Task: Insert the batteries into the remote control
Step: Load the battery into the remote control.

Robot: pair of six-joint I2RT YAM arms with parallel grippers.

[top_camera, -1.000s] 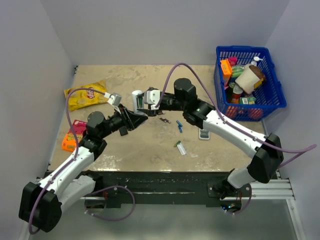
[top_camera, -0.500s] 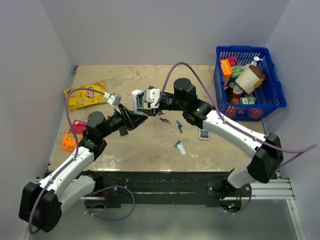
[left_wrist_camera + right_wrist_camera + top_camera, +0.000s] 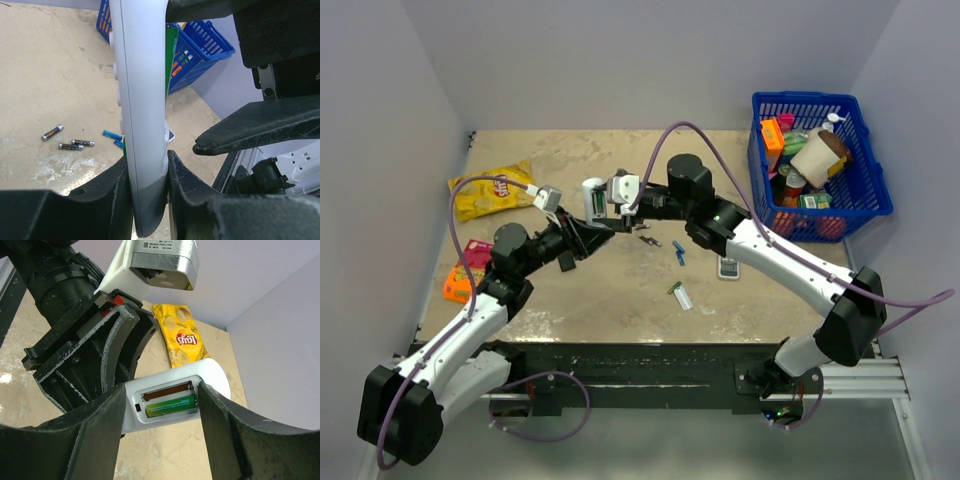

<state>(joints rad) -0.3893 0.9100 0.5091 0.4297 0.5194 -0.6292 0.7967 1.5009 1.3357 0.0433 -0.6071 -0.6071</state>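
Note:
The white remote control (image 3: 142,100) stands upright, clamped at its lower end in my left gripper (image 3: 147,160). In the top view it sits mid-table above the surface (image 3: 592,198). Its back cover is off. In the right wrist view the open compartment holds one green battery (image 3: 170,406) in the lower slot, and the upper slot (image 3: 167,391) is empty. My right gripper (image 3: 161,392) is open, with a finger at each end of the compartment. A second green battery (image 3: 674,288) lies on the table beside the white cover (image 3: 684,299).
Dark cells (image 3: 75,145) and blue cells (image 3: 112,134) lie on the table right of the remote. A grey-white remote (image 3: 728,267) lies further right. A blue basket (image 3: 868,205) of items stands at the back right. A chips bag (image 3: 490,190) and coloured packs (image 3: 468,268) lie at the left.
My right gripper has opened slightly wider at the remote's compartment. The left gripper and the remote have stayed in place.

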